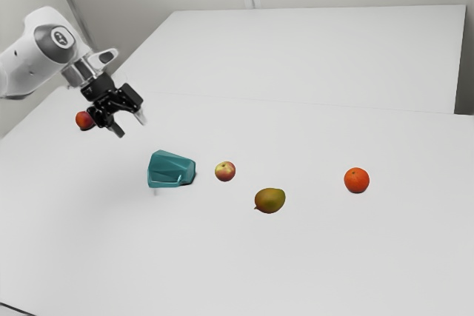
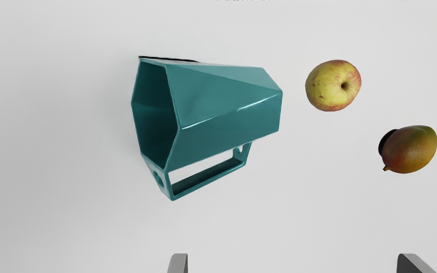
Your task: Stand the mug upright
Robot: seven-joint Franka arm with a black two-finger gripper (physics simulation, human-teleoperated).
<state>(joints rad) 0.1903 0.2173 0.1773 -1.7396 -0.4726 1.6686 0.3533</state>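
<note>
Teal all over, the mug [image 2: 218, 102] is seen tipped on its side on the white table [image 1: 296, 271], near the apple [image 2: 333, 85]. The gripper [image 1: 131, 125] is held up above the table, its fingers spread wide.

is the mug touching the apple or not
Apart. The wrist view shows a strip of bare table between the closed end of the mug and the apple.

Light: bright, diffuse, source not determinable | surface [image 1: 222, 257]: near-white, greyer off the mouth of the mug [image 2: 222, 100] in wrist view | mug: interior dark, white glint along ridge, black shadow sliver at one long edge | mango [image 2: 410, 149]: black shadow patch, side toward mug
</note>
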